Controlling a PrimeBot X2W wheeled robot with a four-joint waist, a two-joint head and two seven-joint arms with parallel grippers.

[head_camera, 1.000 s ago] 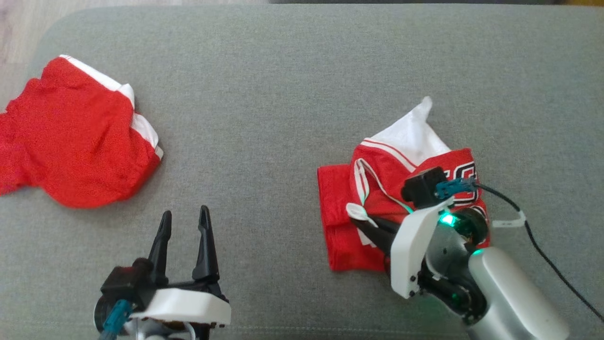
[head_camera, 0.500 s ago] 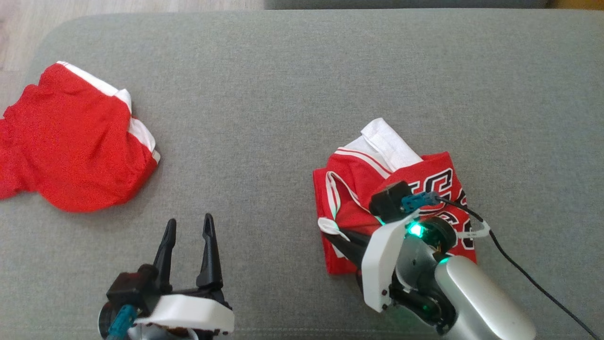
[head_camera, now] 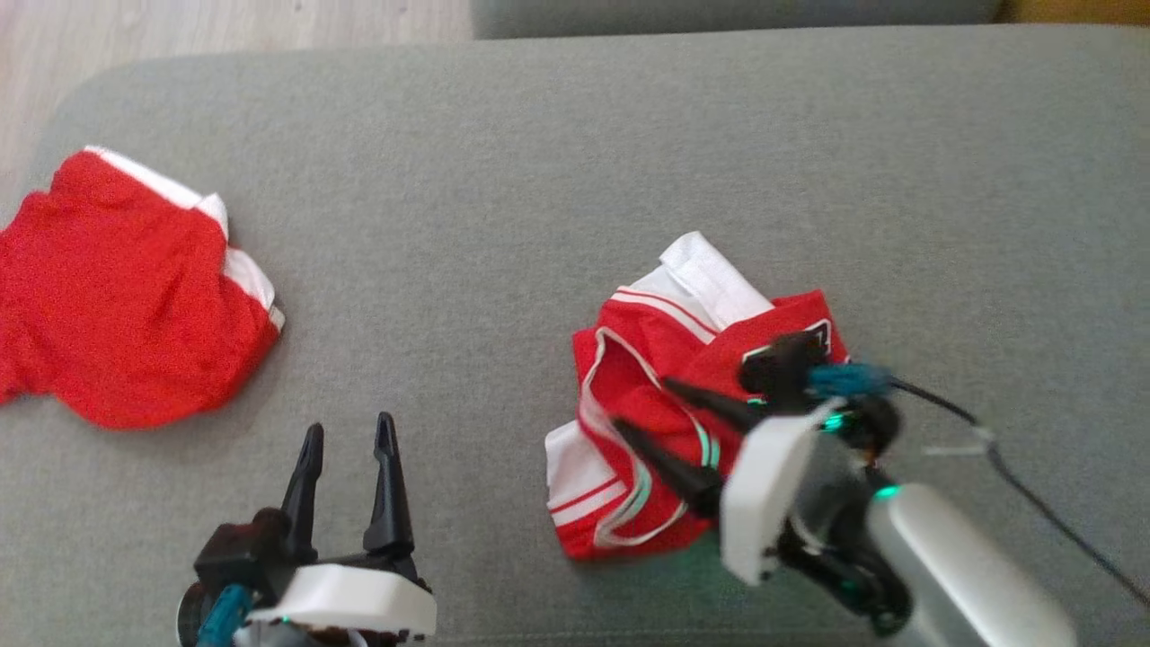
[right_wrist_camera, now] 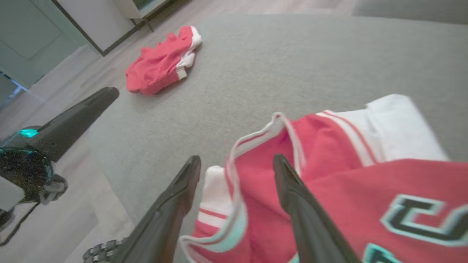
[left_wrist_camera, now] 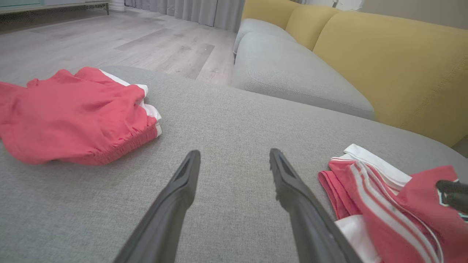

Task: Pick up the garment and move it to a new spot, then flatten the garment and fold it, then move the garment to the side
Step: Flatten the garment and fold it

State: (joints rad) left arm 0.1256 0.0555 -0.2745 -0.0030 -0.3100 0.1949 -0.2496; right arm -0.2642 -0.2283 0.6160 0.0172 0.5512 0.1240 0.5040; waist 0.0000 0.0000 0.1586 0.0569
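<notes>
The garment (head_camera: pixel 629 359) is a red jersey with white trim and black lettering, lying bunched at the right of the grey cushion (head_camera: pixel 539 180). It also shows in the left wrist view, garment (left_wrist_camera: pixel 384 204), and in the right wrist view, garment (right_wrist_camera: pixel 329 157). My right gripper (head_camera: pixel 645 404) is open just over its near left part, and a trimmed edge of cloth lies loose between the fingers (right_wrist_camera: pixel 237 160). My left gripper (head_camera: pixel 349 427) is open and holds nothing, low over bare cushion (left_wrist_camera: pixel 234 153) to the left of the jersey.
A second red garment with a white band (head_camera: pixel 126 296) lies at the cushion's far left edge. A black cable (head_camera: pixel 1033 485) trails from my right wrist. Beyond the cushion are a yellow sofa back (left_wrist_camera: pixel 384 62) and wooden floor (left_wrist_camera: pixel 109 40).
My right gripper has gone from shut to open and let go of the jersey's edge. The cloth has dropped into a looser bunch, white trim now at its near left. The head camera has shifted.
</notes>
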